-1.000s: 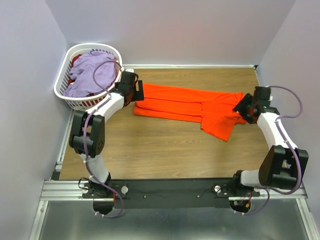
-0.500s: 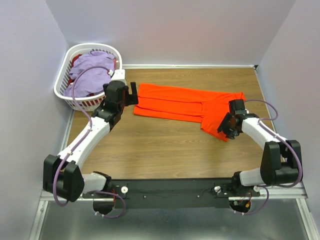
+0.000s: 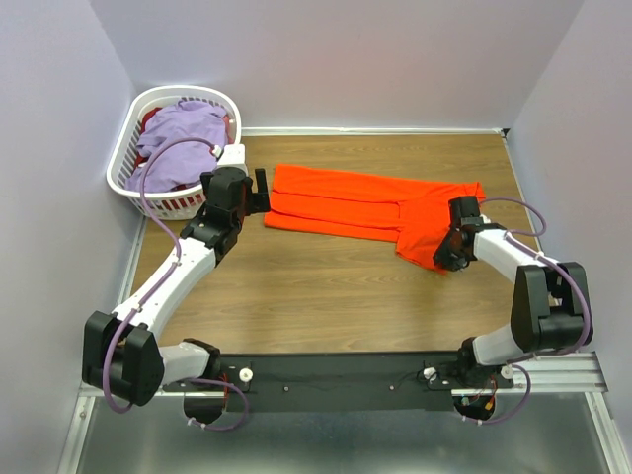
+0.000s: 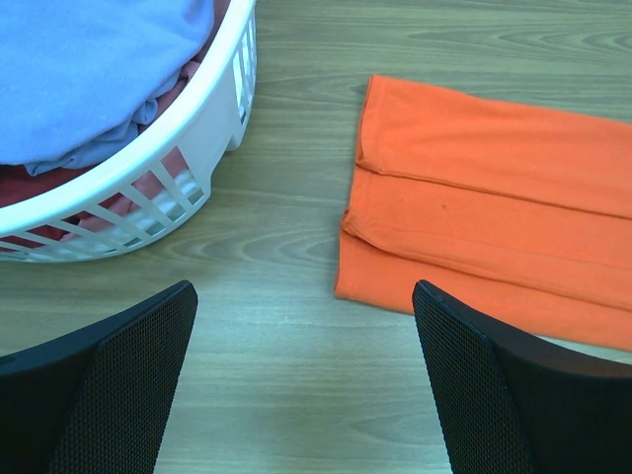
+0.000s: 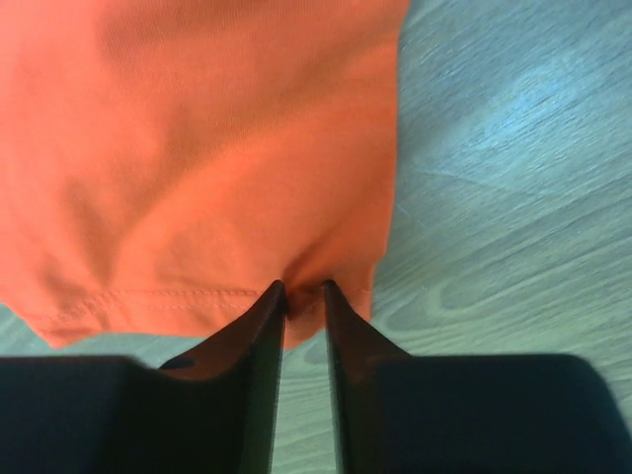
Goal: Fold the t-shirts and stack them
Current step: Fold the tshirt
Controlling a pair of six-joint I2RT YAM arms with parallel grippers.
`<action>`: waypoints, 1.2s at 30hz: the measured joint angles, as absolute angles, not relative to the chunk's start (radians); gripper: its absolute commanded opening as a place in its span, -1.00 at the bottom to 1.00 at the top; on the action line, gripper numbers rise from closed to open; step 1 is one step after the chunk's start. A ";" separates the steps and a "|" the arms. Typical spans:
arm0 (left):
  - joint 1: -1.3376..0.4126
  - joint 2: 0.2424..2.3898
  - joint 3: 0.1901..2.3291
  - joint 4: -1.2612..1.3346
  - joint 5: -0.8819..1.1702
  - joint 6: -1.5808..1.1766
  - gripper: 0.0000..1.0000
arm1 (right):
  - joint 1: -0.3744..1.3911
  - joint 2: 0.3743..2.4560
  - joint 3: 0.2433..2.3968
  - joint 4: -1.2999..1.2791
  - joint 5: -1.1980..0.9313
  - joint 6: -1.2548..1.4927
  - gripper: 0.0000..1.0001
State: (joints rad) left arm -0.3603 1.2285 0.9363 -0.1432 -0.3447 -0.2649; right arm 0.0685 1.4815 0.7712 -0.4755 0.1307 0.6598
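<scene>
The orange t-shirt [image 3: 365, 202] lies folded lengthwise into a long strip across the far half of the table, its right end wider. My right gripper [image 3: 446, 259] sits at that end's near corner. In the right wrist view its jaws [image 5: 304, 291] pinch a small pucker of the stitched orange hem [image 5: 217, 148], shut on it. My left gripper [image 3: 259, 193] hovers open just left of the strip's left end [image 4: 494, 197], with only bare wood between its fingers [image 4: 306, 296]. A lavender t-shirt [image 3: 183, 138] is heaped in the basket.
The white slotted laundry basket [image 3: 123, 163] stands in the far left corner, close to my left gripper; its wall [image 4: 197, 128] fills the upper left of the left wrist view, with red cloth under the lavender tee [image 4: 89, 69]. Walls enclose the table on three sides.
My right gripper came down to the near corner of the shirt's right end and closed on the hem. My left arm swung out and drew back slightly from the shirt's left end, still open.
</scene>
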 measured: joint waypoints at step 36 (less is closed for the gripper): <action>-0.360 1.326 0.936 -0.143 -0.364 -0.257 0.96 | 0.070 2.002 1.560 -0.497 0.219 0.568 -0.99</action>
